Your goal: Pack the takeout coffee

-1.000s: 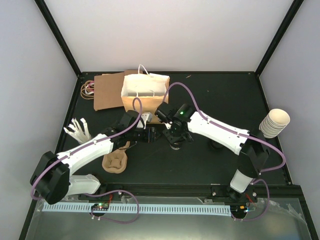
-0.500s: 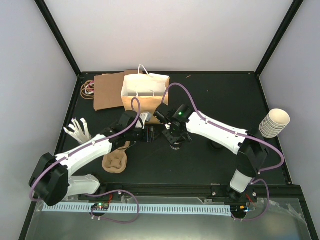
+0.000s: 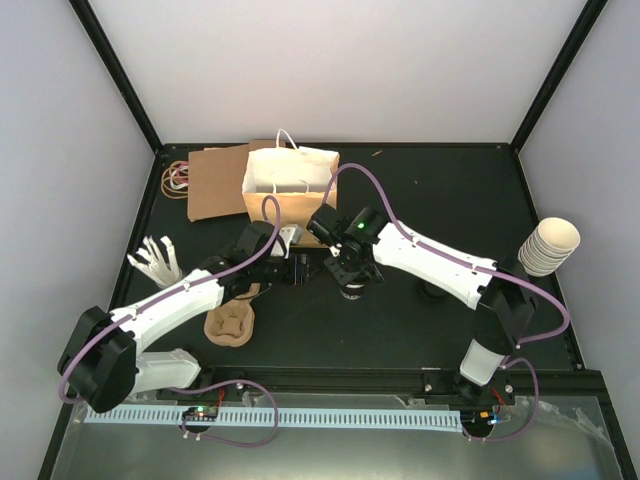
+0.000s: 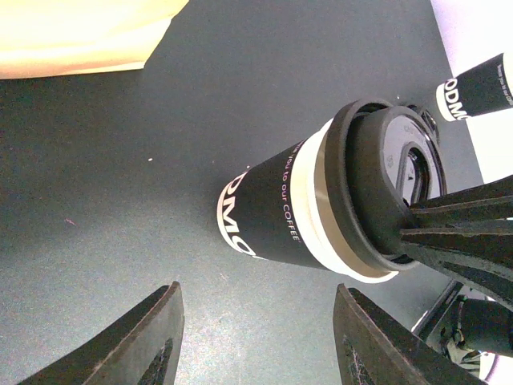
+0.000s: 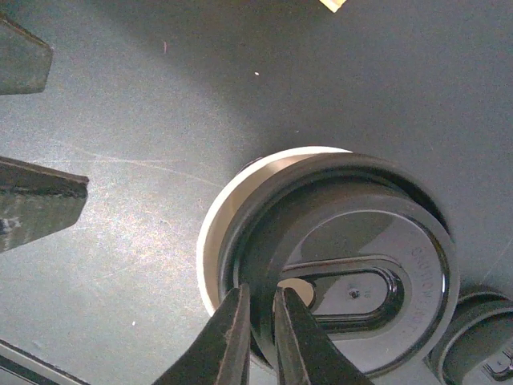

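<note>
Over the last second the right end effector point(image 5: 260, 294) has drawn its jaws in until only a sliver of gap is left, and the rim of the black lid point(image 5: 353, 281) now sits between them. I read that as a pinch on the lid's edge, not a hold around the body. The arm itself has barely shifted in the overhead view. The coffee cup point(image 4: 276, 212) looks to be upright on the counter point(image 3: 400, 325), mid-field and just in front of the open paper bag point(image 3: 290, 185). I cannot tell whether its base has left the surface. My left end effector point(image 4: 256, 293) has not changed: about half open, holding nothing, its fingers up near the height of the cup's lid but clear of it. A second lidded cup point(image 4: 477, 87) stands further off. The pulp tray point(image 3: 230, 322) lies near the left arm with nothing in it that I can see. So the pick seems to be on, but a rim pinch may pop the lid off, so I would lift slowly.
</note>
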Robot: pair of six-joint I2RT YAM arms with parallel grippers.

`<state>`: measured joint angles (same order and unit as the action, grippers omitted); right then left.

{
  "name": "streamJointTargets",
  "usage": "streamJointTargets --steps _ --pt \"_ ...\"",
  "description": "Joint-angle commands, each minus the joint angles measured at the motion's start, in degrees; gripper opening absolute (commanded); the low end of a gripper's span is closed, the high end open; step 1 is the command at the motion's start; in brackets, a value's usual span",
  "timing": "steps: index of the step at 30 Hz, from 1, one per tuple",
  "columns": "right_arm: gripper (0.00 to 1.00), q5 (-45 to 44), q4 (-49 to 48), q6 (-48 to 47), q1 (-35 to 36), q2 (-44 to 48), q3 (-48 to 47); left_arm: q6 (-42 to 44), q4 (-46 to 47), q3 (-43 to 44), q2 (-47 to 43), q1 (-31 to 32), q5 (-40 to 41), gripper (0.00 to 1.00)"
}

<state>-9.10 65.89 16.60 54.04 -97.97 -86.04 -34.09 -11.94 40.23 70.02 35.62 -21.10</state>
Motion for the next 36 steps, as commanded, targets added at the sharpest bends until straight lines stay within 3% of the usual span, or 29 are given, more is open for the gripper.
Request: streamJointTargets --steps 1,36 --pt "0.13 -1.1 0.5 0.0 0.7 1.9 -1.8 1.0 0.2 0.0 -1.9 -0.4 -0.5 0.54" --pt "0.13 -1.1 0.6 -0.2 1.8 0.0 -1.7 -0.6 4.1 -1.1 0.6 -1.6 -4.1 0.52"
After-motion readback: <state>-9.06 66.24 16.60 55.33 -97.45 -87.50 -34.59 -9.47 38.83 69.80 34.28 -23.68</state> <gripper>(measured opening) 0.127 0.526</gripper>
